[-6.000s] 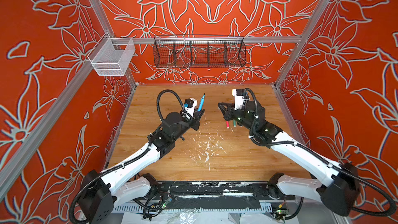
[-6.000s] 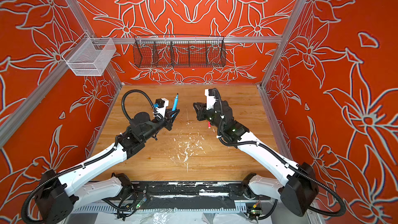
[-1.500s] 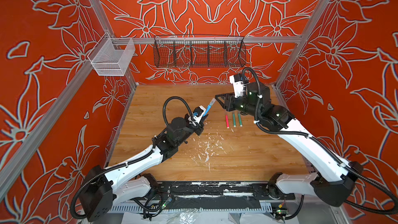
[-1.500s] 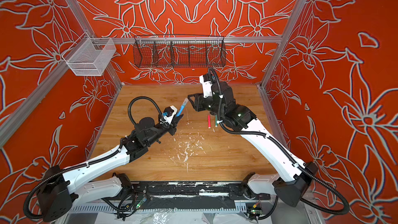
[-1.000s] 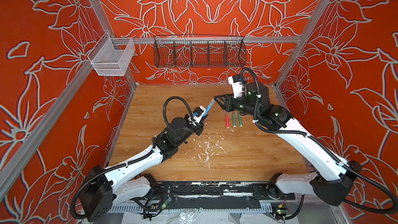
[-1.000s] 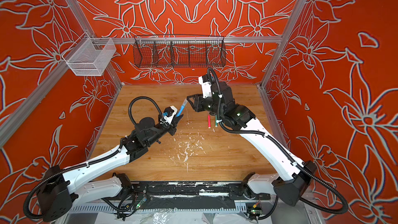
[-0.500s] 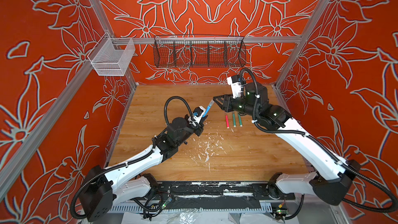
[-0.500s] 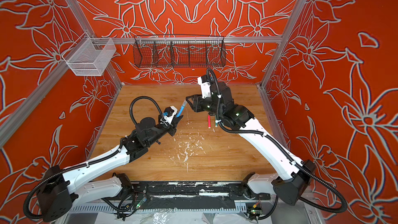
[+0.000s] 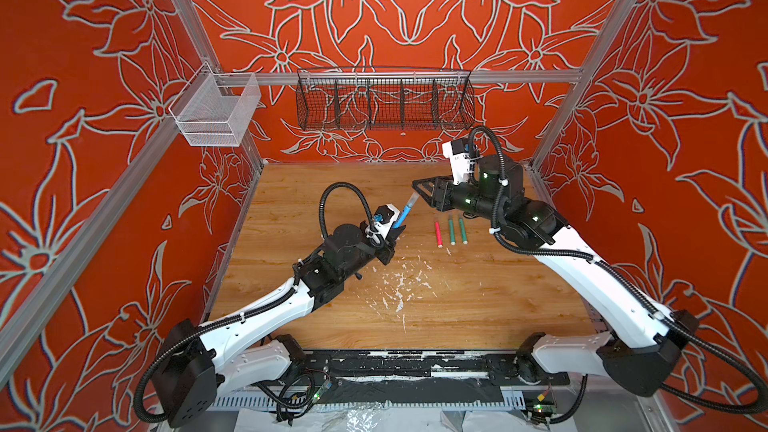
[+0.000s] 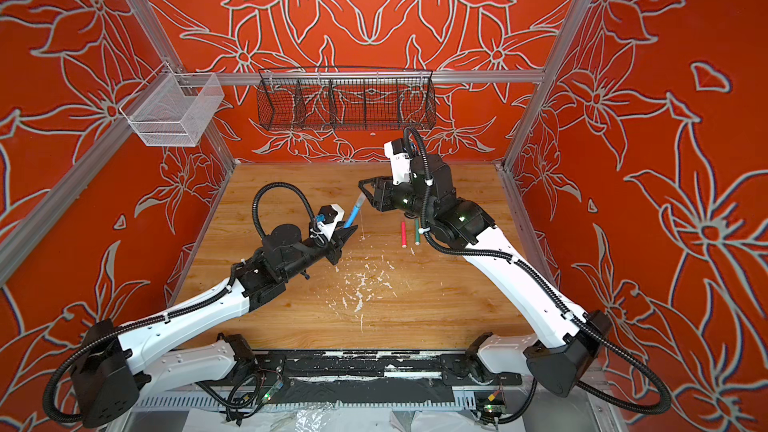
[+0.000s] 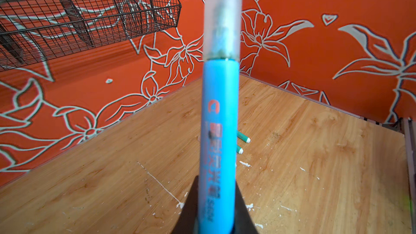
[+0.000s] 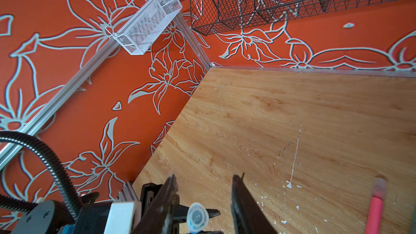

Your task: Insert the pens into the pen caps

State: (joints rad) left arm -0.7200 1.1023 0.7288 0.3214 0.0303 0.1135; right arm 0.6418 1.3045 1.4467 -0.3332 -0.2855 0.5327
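My left gripper [image 9: 392, 236] [image 10: 347, 234] [image 11: 216, 180] is shut on the lower barrel of the blue pen [image 9: 402, 217] [image 10: 353, 216] [image 11: 219, 142], which slants up toward the right arm. A translucent pen cap [image 9: 411, 201] [image 10: 360, 202] [image 11: 222, 19] sits over its tip. My right gripper [image 9: 417, 191] [image 10: 365, 189] [image 12: 203, 176] stands open round that cap [image 12: 197, 218], with a gap on each side. A red pen [image 9: 438, 234] [image 12: 374, 210] and two green pens [image 9: 451, 232] [image 9: 463, 230] lie side by side on the table under the right arm, each with a cap on its far end.
White paint flecks [image 9: 399, 284] are scattered over the middle of the wooden table [image 9: 291, 201]. A black wire basket [image 9: 384, 103] hangs on the back wall, and a white mesh basket [image 9: 216, 114] hangs at the left corner.
My right gripper's jaws have spread wider around the cap on the blue pen and it has edged slightly left. The left arm and the pen have moved slightly right over the last half second.
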